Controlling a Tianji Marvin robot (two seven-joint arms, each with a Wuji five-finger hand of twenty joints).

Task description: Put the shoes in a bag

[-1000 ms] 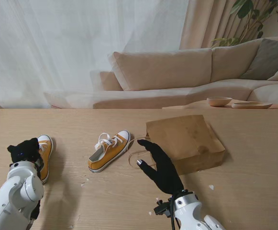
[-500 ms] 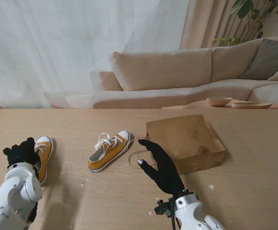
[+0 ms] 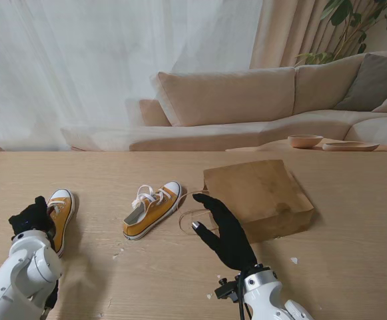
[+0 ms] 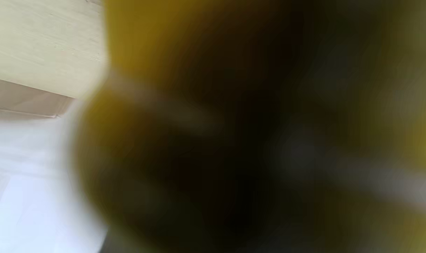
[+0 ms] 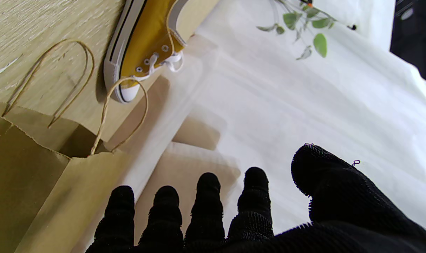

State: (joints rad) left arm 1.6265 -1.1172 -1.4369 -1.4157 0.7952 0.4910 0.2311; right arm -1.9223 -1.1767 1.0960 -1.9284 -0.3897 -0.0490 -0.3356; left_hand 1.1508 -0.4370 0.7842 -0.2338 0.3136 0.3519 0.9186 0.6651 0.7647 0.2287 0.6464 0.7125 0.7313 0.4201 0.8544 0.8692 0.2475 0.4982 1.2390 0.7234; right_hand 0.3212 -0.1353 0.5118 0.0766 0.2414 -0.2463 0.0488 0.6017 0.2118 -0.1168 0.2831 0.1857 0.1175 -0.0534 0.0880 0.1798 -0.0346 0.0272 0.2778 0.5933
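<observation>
The right hand hovers spread and empty beside the paper bag; one yellow shoe lies just beyond. The left hand has curled onto the other shoe, grip unclear.

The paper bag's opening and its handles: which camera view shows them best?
The right wrist view is best: the paper bag's open mouth and both handles are close and sharp. The stand view shows the whole bag lying flat, with the right hand partly in front of its mouth. The left wrist view is only a yellow blur.
</observation>
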